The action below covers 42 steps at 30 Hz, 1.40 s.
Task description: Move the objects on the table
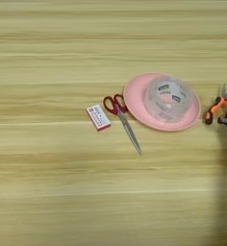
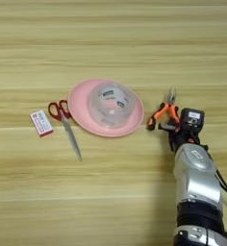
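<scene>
Pink plate [image 2: 81, 113] mid-desk, clear tape roll [image 2: 109, 104] seated inside it, so plate serves as tray. Red-handled scissors [image 2: 62, 120] at plate's 9 o'clock, blades pointing 5; red-and-white box [image 2: 41, 123] just beyond. Orange-and-black pliers [image 2: 164, 113] at plate's 3 o'clock, nose toward 12. Right end effector [image 2: 175, 129] at handle ends; grip state: shut.

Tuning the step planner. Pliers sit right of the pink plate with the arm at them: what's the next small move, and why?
Probably release and lift the end effector straight up. The pliers appear to lie on the table just right of the pink plate, apart from its rim, so they look placed. The fingers are still shut; a vertical retreat avoids dragging them.
</scene>
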Each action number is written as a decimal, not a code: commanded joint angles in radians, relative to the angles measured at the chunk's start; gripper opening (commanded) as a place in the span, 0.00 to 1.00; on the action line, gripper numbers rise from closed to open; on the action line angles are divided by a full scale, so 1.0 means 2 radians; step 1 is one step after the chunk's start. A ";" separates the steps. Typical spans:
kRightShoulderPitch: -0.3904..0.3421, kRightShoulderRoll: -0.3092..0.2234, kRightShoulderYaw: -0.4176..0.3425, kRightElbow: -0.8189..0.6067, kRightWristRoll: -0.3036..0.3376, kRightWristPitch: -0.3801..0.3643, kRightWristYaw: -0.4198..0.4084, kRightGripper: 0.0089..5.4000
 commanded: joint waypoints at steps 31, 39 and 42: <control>-0.009 -0.034 0.022 -0.099 0.001 -0.019 0.007 0.53; 0.000 -0.022 0.027 -0.157 0.008 -0.001 0.012 0.66; -0.001 -0.018 0.033 -0.161 0.006 0.002 0.015 0.73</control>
